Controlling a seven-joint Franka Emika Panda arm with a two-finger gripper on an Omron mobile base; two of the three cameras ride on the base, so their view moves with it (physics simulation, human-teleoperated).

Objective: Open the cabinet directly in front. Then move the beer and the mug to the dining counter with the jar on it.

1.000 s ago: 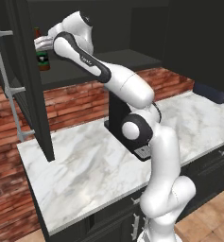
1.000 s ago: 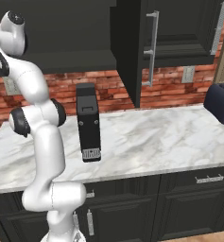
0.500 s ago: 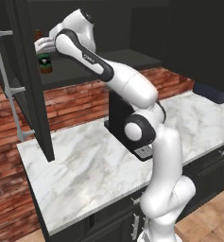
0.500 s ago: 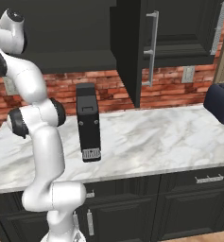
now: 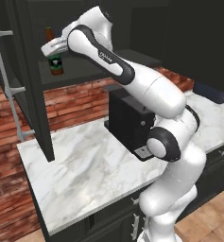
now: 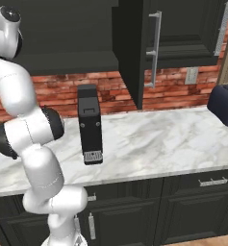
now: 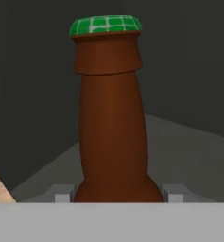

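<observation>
The arm reaches up into the open cabinet point(image 5: 33, 80), its hand at the beer point(image 5: 52, 49) on the dark inner shelf. Seen along the hand, the beer point(image 7: 111, 118) stands right between the two fingers point(image 7: 61, 194), one at each side of the bottle where the neck widens into the body. The fingers are spread to about the bottle's width and sit just beside the glass; I cannot tell whether they press on it. The bottle stands upright, long axis vertical, its green cap point(image 7: 105, 24) pointing up. Below, a black appliance point(image 6: 90, 124) stands on the marble table point(image 6: 173, 144) by the brick wall.
</observation>
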